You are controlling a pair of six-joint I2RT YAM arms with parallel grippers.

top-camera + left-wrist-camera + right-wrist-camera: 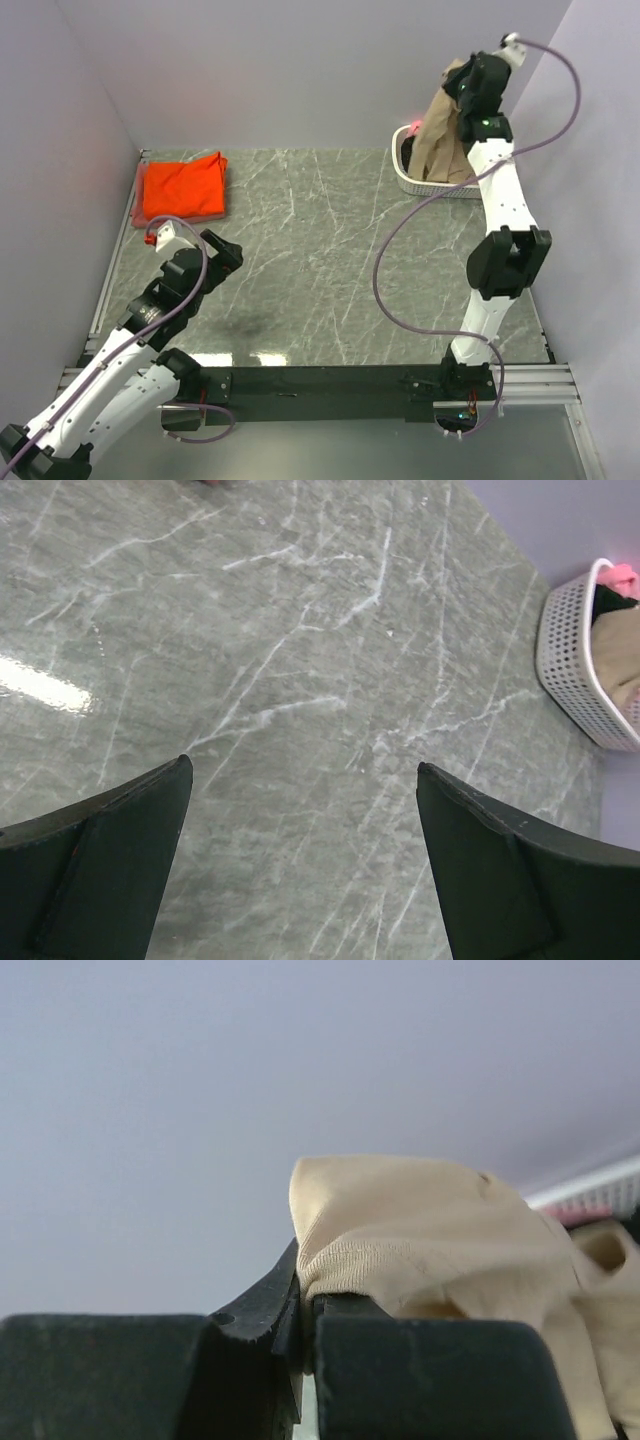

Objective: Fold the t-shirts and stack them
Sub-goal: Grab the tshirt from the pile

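A tan t-shirt (440, 130) hangs from my right gripper (462, 82), lifted above the white basket (412, 178) at the back right. The right wrist view shows the jaws pressed together on a ribbed edge of the tan t-shirt (420, 1230), right gripper (305, 1310). An orange t-shirt (183, 187) lies folded at the back left of the table. My left gripper (222, 252) stands open well above the bare marble near the left side, nothing between its fingers (110, 860). A bit of pink cloth (620, 577) shows in the basket (575, 670).
The grey marble table (320, 250) is boxed in by lilac walls on the left, back and right. The right arm's purple cable (400, 270) loops over the table's right half. A black rail runs along the near edge.
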